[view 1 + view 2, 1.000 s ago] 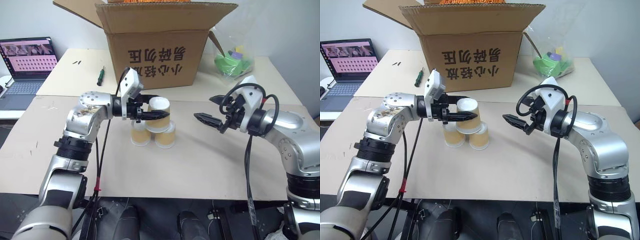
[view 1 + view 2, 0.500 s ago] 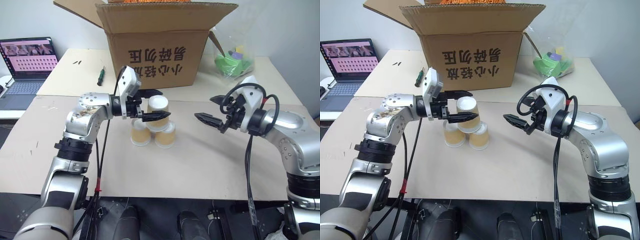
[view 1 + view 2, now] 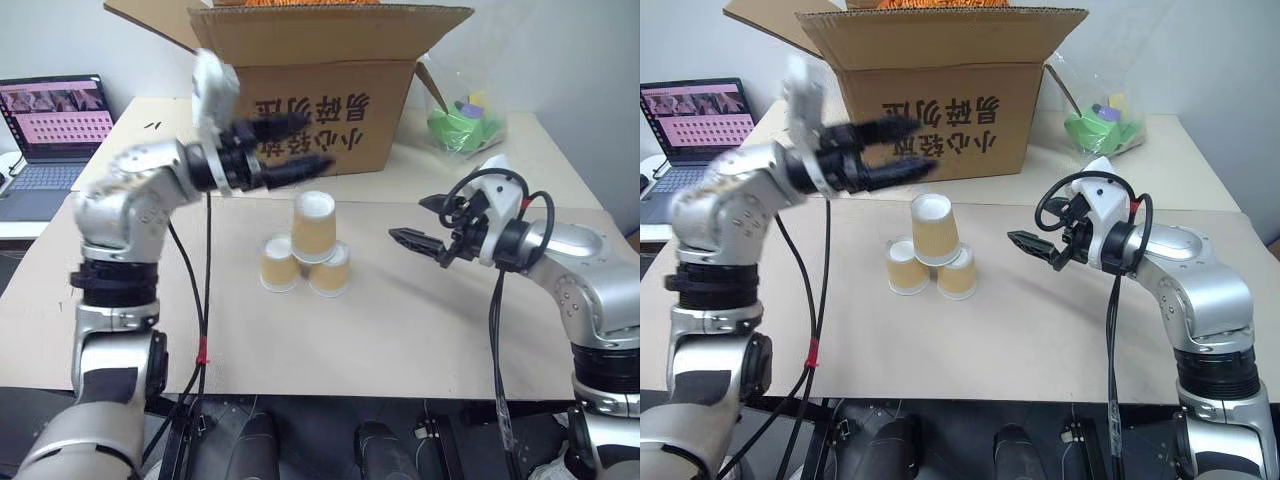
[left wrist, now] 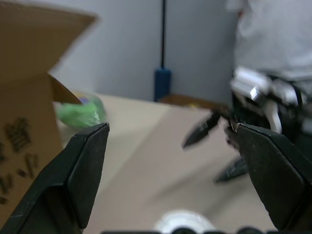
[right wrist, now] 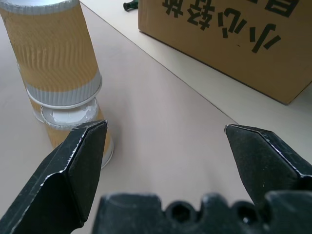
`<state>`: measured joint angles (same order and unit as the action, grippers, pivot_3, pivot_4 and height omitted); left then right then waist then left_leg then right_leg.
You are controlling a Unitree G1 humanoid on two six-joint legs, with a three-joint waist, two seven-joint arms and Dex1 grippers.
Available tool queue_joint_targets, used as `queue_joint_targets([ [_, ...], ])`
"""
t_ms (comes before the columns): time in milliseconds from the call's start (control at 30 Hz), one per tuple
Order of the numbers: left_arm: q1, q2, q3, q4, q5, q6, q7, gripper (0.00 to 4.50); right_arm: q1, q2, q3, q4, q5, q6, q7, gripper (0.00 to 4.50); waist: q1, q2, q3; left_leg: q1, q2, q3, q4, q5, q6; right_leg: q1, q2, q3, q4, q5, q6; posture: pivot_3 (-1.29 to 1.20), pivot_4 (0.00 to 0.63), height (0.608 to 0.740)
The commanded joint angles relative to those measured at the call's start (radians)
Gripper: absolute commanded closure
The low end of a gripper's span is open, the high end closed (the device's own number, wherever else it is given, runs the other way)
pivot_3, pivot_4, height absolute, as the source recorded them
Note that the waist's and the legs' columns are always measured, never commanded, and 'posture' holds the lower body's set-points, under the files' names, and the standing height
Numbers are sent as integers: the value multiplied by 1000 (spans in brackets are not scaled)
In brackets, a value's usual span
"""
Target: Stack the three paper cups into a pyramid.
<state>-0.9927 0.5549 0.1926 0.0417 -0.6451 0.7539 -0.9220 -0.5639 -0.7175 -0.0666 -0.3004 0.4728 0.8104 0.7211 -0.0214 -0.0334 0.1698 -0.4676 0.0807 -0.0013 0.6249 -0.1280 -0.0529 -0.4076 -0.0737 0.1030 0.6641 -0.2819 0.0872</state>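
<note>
Pyramid (image 3: 305,250) stacked; L gripper (image 3: 290,148) released above it, R gripper (image 3: 422,222) spread, empty.

Left claw (image 3: 288,148) opened, let go of top cup (image 3: 313,226), lifted above the pyramid (image 3: 305,254)

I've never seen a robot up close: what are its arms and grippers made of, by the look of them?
Both arms are chunky rounded silver shells with black rings at the joints. Each ends in a white wrist block and black pointed jaws: the left gripper and the right gripper. Black cables loop along each arm; the left one's carries a red band.
</note>
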Motion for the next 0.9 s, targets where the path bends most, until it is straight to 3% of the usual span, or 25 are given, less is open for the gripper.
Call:
queue_joint_targets([
  [33,1,23,82,-24,-22,42,118,68,-25,-3,-20,-4,1,-32,5,0,0,0,0,0,0,0,0,0,0,0,0,0,0,0,0,0,150,700],
  [133,82,49,122,3,106,-17,308,68,-27,3,-39,22,-2,-40,-14,0,5,0,0,2,0,-1,1,0,0,3,0,-1,0,0,0,0,150,700],
  [267,336,1,268,-63,294,-94,682,68,-76,-17,-45,252,-204,-75,-246,0,-4,0,0,6,0,0,0,0,0,5,-1,0,0,0,-1,0,150,700],
  [433,543,-60,352,-82,359,-178,826,68,-85,27,36,408,-389,-148,-421,0,10,-2,1,2,0,0,-1,0,0,2,-1,-2,0,1,-1,0,150,700],
  [633,730,-151,400,-28,421,-354,931,68,-50,182,-21,585,-472,-250,-667,0,12,-2,1,2,-1,0,-1,0,-1,3,-2,-2,0,1,-1,0,150,700],
  [900,797,-194,427,2,415,-455,996,68,-8,261,-114,674,-436,-376,-725,0,13,-2,1,3,-1,-1,0,1,-2,4,-2,-3,0,1,-1,0,150,700],
])
